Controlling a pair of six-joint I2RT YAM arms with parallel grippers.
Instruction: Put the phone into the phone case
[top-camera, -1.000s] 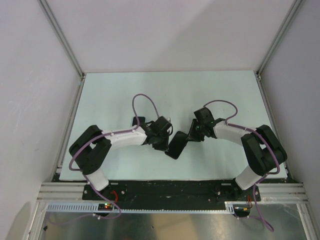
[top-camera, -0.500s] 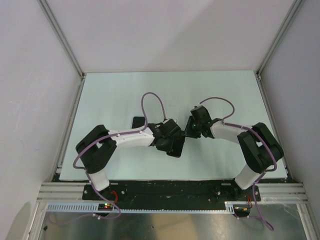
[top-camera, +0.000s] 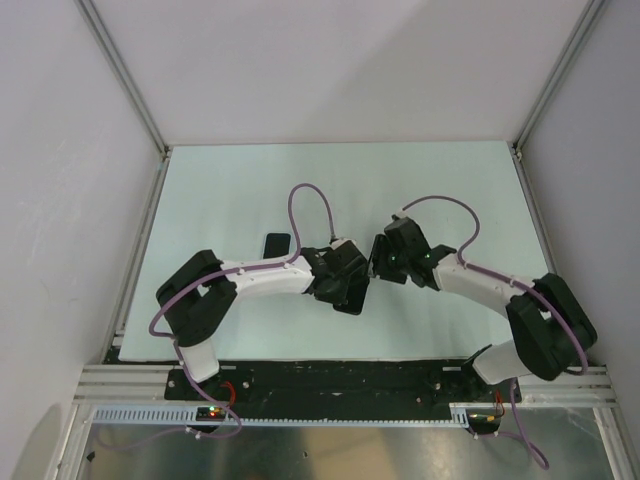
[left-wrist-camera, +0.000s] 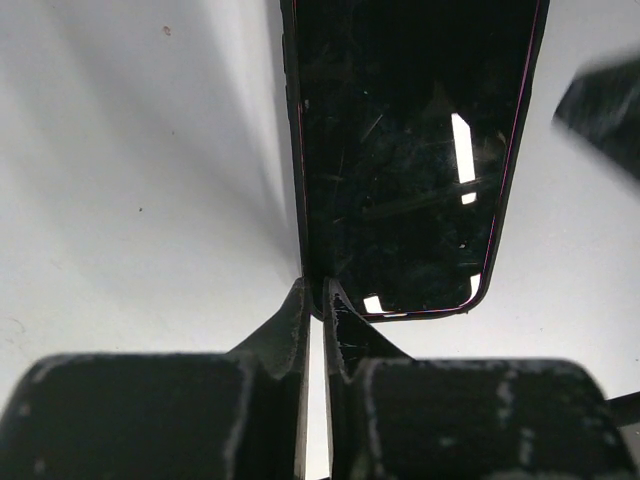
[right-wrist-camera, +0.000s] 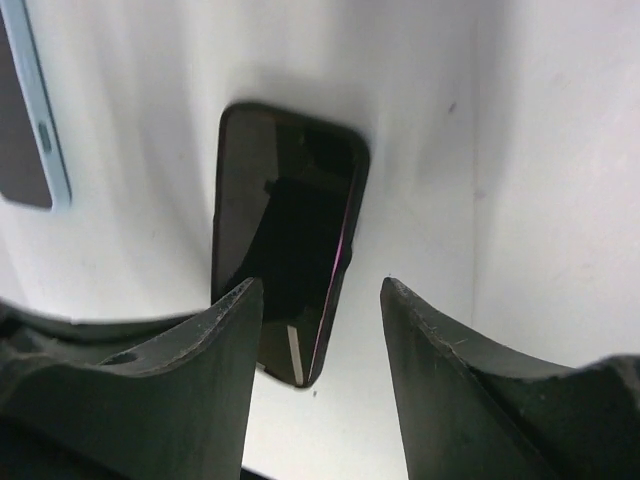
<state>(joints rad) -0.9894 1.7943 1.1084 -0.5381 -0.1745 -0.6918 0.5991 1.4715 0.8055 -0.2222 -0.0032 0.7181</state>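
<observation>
While pinching the phone (left-wrist-camera: 400, 150) by one corner with narrow left fingers (left-wrist-camera: 285, 335), holding right fingers (right-wrist-camera: 215, 350) wide beside it; black case already around phone.

R gripper (right-wrist-camera: 320, 290): fingers spread wide, nothing clamped b/w them. Phone (right-wrist-camera: 285, 230) lies flat on white table (right-wrist-camera: 420, 120), screen up, dark & glossy w/ reflections, thin pink line along one long edge. Its near end reaches into the gap b/w the fingers. Finger at view-left (right-wrist-camera: 190, 370) overlaps phone's near corner; contact can't be told. Finger at view-right (right-wrist-camera: 450, 380) is clear of phone. Another phone, pale-blue rim, dark screen, sits top-left, cut by frame edge, apart from phone.
</observation>
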